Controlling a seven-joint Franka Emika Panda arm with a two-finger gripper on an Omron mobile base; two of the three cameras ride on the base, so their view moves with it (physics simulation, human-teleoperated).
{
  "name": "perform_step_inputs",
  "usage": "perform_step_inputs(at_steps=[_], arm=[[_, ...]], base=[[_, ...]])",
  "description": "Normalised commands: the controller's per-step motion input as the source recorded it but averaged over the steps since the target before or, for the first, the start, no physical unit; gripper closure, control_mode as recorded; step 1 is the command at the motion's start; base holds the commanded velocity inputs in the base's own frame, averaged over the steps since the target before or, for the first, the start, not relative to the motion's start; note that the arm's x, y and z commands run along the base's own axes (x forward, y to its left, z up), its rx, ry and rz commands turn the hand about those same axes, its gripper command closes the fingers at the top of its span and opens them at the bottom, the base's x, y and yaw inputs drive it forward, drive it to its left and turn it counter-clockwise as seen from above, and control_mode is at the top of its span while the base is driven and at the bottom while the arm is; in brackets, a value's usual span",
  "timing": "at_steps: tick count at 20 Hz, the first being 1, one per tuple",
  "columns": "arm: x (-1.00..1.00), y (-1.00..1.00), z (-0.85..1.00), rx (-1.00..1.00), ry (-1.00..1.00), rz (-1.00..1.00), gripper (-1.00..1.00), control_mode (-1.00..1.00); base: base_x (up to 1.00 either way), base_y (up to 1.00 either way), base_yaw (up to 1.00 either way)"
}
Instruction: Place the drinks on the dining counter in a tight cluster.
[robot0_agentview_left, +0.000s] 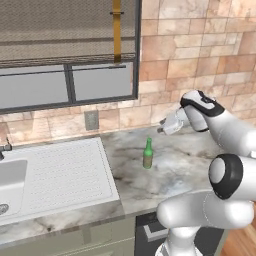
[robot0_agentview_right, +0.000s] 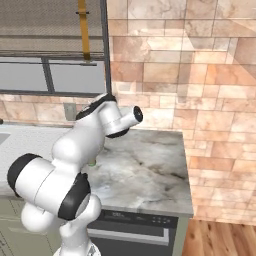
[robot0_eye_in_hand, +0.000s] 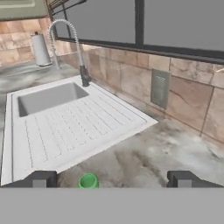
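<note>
Gripper (robot0_eye_in_hand: 112, 179): released, fingers spread wide, holding nothing, raised over the counter. Green bottle (robot0_agentview_left: 148, 153): upright on the marble counter (robot0_agentview_left: 185, 165), right of the drainboard (robot0_agentview_left: 70, 172), its top (robot0_eye_in_hand: 88, 180) just below and between the fingers. Beyond: sink (robot0_eye_in_hand: 48, 97), faucet (robot0_eye_in_hand: 70, 39), wall outlet (robot0_eye_in_hand: 160, 88), window (robot0_agentview_left: 65, 50).

- Veined marble kitchen counter (robot0_agentview_left: 185, 165) running along a tan stone-tile wall.
- White sink unit (robot0_agentview_left: 60, 172) set into the top at left, ribbed drainboard beside the basin (robot0_eye_in_hand: 48, 97).
- Slim dark green bottle (robot0_agentview_left: 148, 153) standing upright on bare marble, just right of the drainboard.
- Coiled faucet (robot0_eye_in_hand: 70, 41) rising behind the basin.
- Paper towel roll (robot0_eye_in_hand: 40, 49) upright on the far stretch of counter.
</note>
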Motion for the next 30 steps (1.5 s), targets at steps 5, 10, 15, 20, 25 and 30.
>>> perform_step_inputs(at_steps=[5, 10, 15, 20, 25, 30], arm=[[0.16, 0.0, -0.31, 0.0, -0.08, 0.08, -1.0, -1.0], [0.01, 0.24, -0.3, 0.0, 0.0, 0.0, -1.0, -1.0], [0.0, 0.23, -0.42, 0.0, 0.0, 0.01, -1.0, -1.0], [0.0, 0.04, -0.48, 0.0, 0.0, 0.02, -1.0, -1.0], [0.0, -0.21, -0.12, 0.0, 0.0, 0.04, -1.0, -1.0], [0.0, -0.08, -0.04, 0.0, 0.0, 0.05, -1.0, -1.0]], base=[[0.0, 0.0, 0.0], [0.0, 0.0, 0.0], [0.0, 0.0, 0.0], [0.0, 0.0, 0.0], [0.0, 0.0, 0.0], [0.0, 0.0, 0.0]])
